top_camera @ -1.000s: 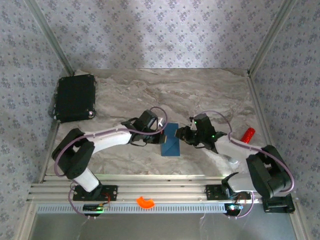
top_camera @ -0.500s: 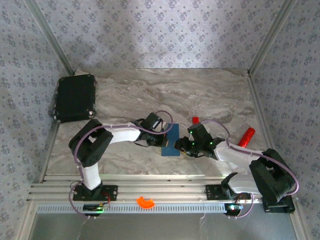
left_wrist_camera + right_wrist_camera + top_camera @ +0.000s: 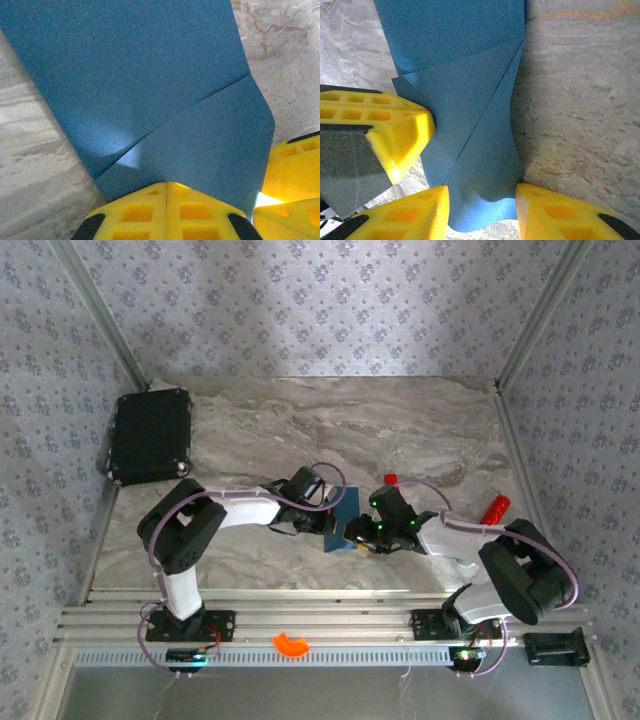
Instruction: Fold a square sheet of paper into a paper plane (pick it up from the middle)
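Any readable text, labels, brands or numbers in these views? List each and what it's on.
None can be read.
The square sheet of paper is plain blue.
The black case, the red cylinder and the orange piece are too small to show any marking.

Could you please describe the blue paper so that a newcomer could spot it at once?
On the marble table, look near the front edge, where the left tool and right tool meet. Between them is the square sheet of paper: thin, dark blue and creased, unlike the bulky black case at the back left.
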Available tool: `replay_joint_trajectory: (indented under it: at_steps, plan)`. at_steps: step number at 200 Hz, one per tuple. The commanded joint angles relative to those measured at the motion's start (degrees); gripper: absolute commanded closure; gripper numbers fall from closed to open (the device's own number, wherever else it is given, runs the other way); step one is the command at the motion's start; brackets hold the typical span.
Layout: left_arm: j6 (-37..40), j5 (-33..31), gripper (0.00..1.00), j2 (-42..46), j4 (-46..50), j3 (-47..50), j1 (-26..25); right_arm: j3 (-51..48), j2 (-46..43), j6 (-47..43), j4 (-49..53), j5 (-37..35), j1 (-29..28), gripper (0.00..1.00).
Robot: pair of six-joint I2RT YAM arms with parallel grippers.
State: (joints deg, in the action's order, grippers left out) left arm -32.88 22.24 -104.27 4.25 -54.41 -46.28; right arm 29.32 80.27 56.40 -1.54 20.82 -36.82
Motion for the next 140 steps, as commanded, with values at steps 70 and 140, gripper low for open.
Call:
replay_joint_trajectory:
  at_steps: [70,140]
  plan:
    - [-0.3,-0.5,1.00,-0.5,1.6,2.1,-0.7,2.5,4.9,-2.2,-9.0,6.5,7.5,0.54]
    - [-0.9,0.0,1.00,0.1,0.9,2.5,-0.8,2.0,9.0,-5.1,-13.9,8.5,9.7,0.69]
